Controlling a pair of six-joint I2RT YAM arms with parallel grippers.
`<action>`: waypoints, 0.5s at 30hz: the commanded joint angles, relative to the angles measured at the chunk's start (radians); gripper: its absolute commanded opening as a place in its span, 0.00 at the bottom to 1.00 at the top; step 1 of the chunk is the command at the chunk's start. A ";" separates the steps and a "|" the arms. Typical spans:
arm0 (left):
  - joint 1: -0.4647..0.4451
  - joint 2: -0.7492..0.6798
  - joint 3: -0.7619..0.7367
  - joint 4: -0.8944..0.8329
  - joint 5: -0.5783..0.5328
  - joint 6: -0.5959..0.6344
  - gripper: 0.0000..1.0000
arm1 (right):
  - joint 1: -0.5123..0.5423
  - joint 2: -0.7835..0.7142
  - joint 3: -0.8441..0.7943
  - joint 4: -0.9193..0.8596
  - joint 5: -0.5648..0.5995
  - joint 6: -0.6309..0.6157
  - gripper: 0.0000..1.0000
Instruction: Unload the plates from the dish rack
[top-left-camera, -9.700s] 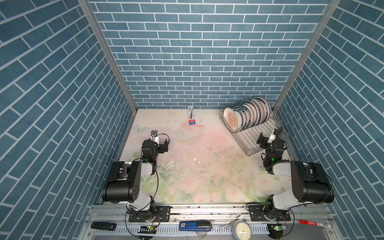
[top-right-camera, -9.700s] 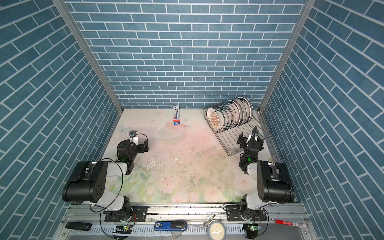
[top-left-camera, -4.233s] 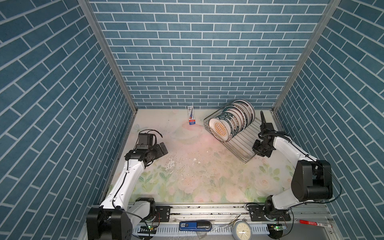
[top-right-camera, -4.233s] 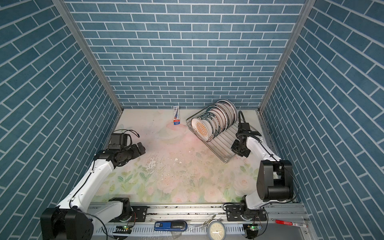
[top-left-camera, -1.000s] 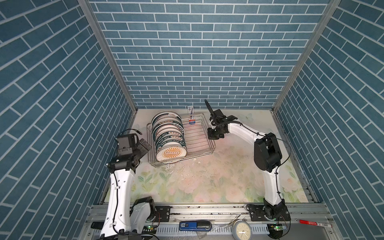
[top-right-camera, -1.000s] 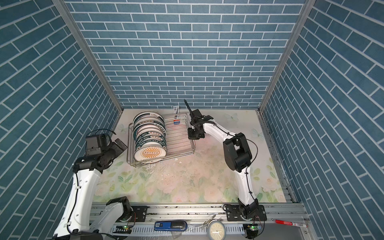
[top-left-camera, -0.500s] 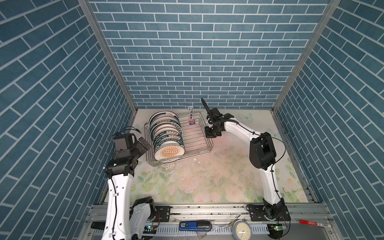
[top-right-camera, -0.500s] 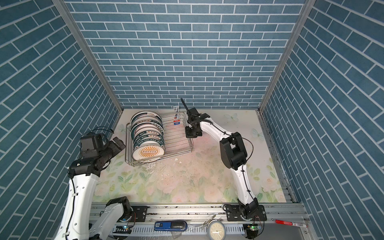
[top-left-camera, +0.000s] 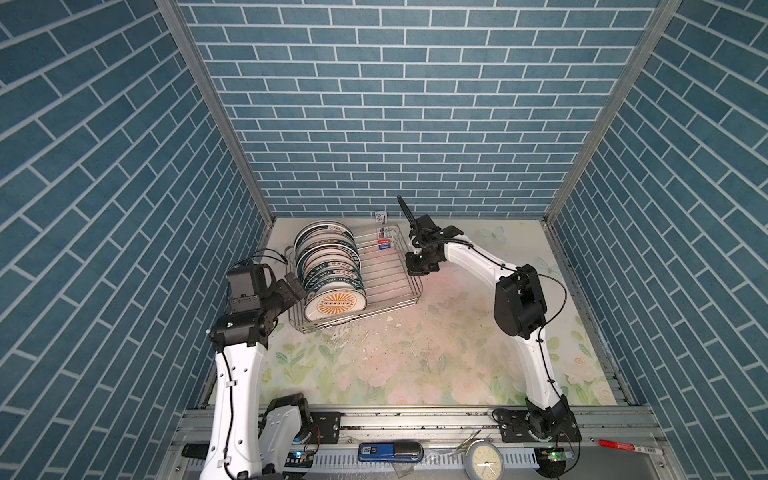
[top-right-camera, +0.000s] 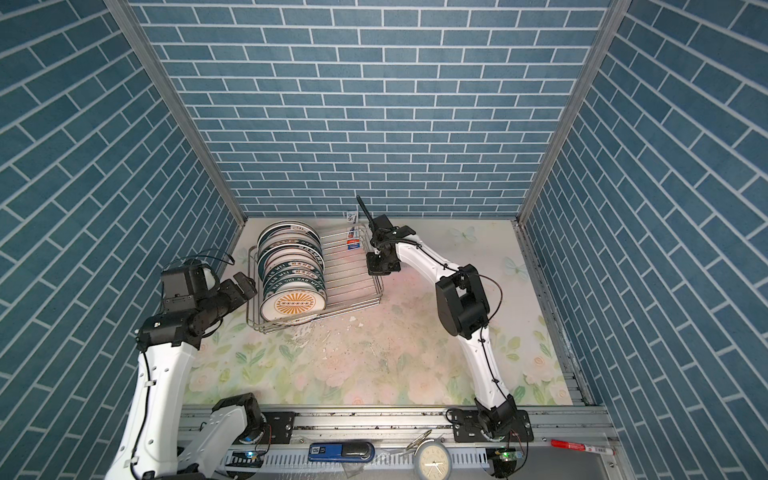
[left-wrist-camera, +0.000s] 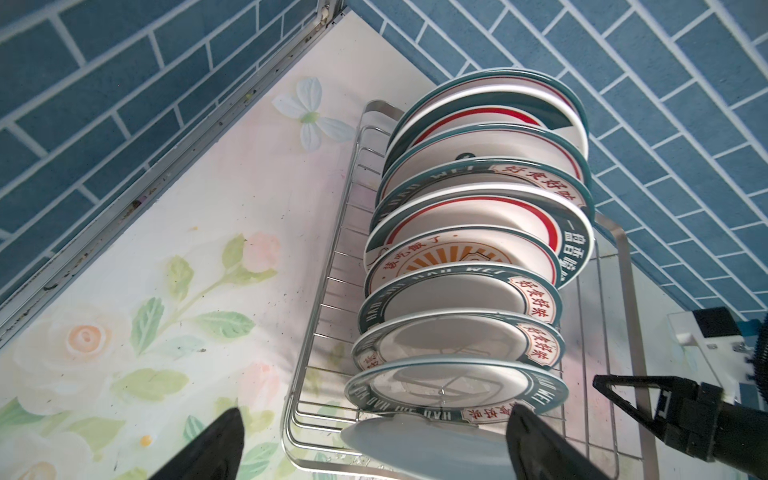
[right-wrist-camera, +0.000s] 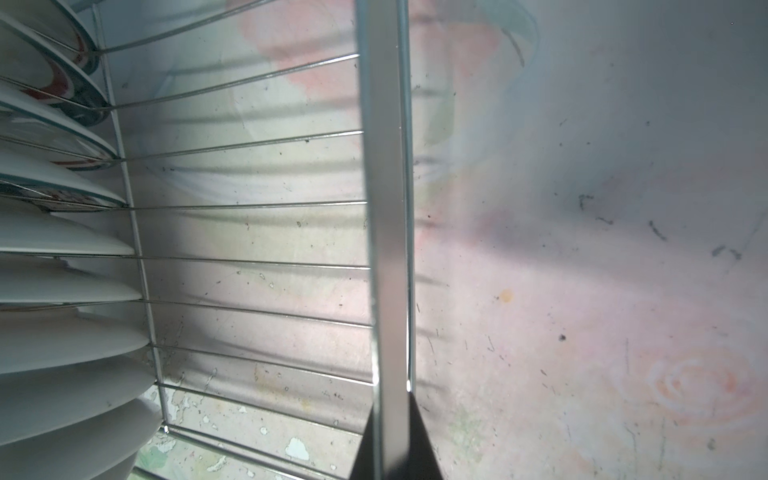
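Note:
The dish rack (top-left-camera: 384, 276) (top-right-camera: 349, 274) sits at the back left of the table. Several plates (top-left-camera: 328, 270) (top-right-camera: 291, 270) stand on edge in a row along its left side. The front plate shows an orange sunburst. My left gripper (top-left-camera: 297, 286) (top-right-camera: 243, 286) is open just left of the front plates. In the left wrist view the gripper (left-wrist-camera: 374, 444) points along the row of plates (left-wrist-camera: 461, 291), and the nearest plate's pale surface lies between the fingertips without visible touch. My right gripper (top-left-camera: 419, 266) (top-right-camera: 378, 264) (right-wrist-camera: 390, 419) is shut on the rack's right rim bar (right-wrist-camera: 384, 208).
A small red and blue box (top-left-camera: 380, 216) lies at the back wall, partly under the rack. Tiled walls close in on the left, back and right. On the front rail lie a clock (top-left-camera: 484, 459), a blue device (top-left-camera: 388, 451) and a red pen (top-left-camera: 627, 446). Pale crumbs (top-left-camera: 374, 332) dot the floral mat.
The right gripper has dragged the rack with its plates a little further left. The left gripper has come closer to the front plates, still open.

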 joint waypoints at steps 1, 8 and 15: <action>0.006 -0.014 0.031 -0.023 0.039 0.038 0.99 | 0.040 0.090 0.028 0.012 -0.072 -0.036 0.00; 0.006 -0.039 0.048 -0.074 -0.009 0.076 0.99 | 0.017 0.102 0.057 -0.013 -0.052 -0.039 0.00; 0.006 -0.037 0.057 -0.078 0.007 0.082 0.99 | -0.028 0.080 0.033 -0.012 -0.045 -0.045 0.00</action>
